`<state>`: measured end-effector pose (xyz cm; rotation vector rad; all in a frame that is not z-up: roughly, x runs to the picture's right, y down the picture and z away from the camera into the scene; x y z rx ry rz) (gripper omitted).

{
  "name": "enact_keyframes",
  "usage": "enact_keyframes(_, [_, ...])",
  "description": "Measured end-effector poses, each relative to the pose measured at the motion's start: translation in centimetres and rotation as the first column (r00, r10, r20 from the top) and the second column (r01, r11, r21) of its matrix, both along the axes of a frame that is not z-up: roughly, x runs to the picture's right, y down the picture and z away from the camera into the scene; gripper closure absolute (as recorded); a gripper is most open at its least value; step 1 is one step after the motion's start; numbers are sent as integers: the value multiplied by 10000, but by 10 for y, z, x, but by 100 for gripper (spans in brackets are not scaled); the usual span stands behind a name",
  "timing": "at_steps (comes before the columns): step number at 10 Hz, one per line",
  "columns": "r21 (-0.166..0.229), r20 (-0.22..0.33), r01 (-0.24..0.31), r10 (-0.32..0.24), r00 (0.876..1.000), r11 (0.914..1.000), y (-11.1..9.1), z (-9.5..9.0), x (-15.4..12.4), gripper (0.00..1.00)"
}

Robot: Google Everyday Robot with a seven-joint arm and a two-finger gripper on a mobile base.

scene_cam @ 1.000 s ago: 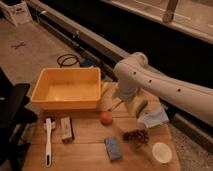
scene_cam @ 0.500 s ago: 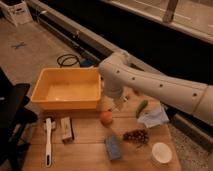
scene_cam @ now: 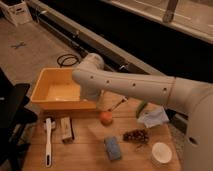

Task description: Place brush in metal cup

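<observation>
The brush [scene_cam: 48,140] is a long white one lying flat near the wooden table's front left, its length running front to back. My gripper [scene_cam: 93,96] hangs at the end of the white arm, over the yellow bin's [scene_cam: 46,104] right front corner. It is well to the right of the brush and behind it. The arm's bulk covers most of the gripper, nothing shows in it, and it looks open. The metal cup is hidden or out of view.
An orange fruit [scene_cam: 105,118], a brown block [scene_cam: 66,129], a blue sponge [scene_cam: 112,148], a dark bunch of grapes [scene_cam: 135,135], a crumpled packet [scene_cam: 153,117] and a white round container [scene_cam: 161,153] lie on the table. A thin dark utensil [scene_cam: 118,104] sits behind the fruit. A black chair [scene_cam: 12,120] stands on the left.
The arm has swung left across the table, bringing the gripper from above the fruit to the bin's right corner. The brush has not moved.
</observation>
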<state>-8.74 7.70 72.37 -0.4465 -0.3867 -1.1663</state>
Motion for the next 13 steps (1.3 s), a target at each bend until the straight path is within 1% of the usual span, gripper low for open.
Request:
enact_keyframes(1, [62, 304, 365, -366, 9989, 9993, 4, -1, -17, 29])
enact_keyframes(2, [98, 712, 825, -830, 9940, 9965, 10, -2, -38, 29])
enact_keyframes(3, [149, 1150, 1417, -1425, 9831, 9898, 21, -5, -60, 29])
enact_keyframes(4, [213, 1465, 1878, -1888, 9710, 9820, 32, -9, -76, 29])
enact_keyframes(5, [317, 1831, 2391, -2408, 9531, 9705, 46, -16, -94, 29])
enact_keyframes(6, [379, 2037, 2657, -2677, 9417, 9633, 55, -21, -105, 29])
enact_keyframes(11, [391, 2020, 2658, -2681, 9420, 9632, 55, -21, -103, 29])
enact_keyframes(12, [388, 2081, 2732, -2752, 9386, 9612, 55, -20, -105, 29])
enact_keyframes(13, [350, 2195, 2974, -2977, 9291, 9541, 58, -18, -108, 29])
